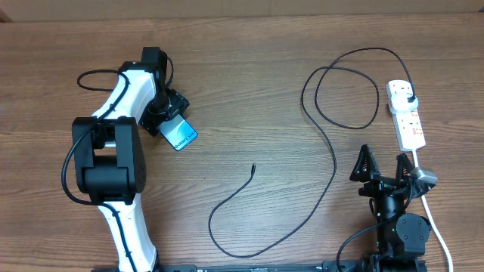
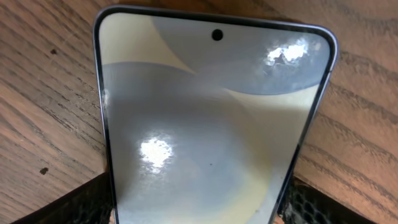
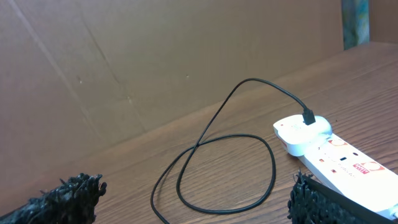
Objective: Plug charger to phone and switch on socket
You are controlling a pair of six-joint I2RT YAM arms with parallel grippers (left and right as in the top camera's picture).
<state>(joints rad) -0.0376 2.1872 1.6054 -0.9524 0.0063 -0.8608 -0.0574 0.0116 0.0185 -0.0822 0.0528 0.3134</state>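
While the left tool (image 1: pixel 169 119) grips the phone (image 1: pixel 181 136), right tool (image 1: pixel 384 161) gapes.

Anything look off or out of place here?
Nothing is damaged or spilled. The phone is held at an angle in the left gripper. The charger is plugged into the socket, but its connector tip lies loose on the table, apart from the phone.
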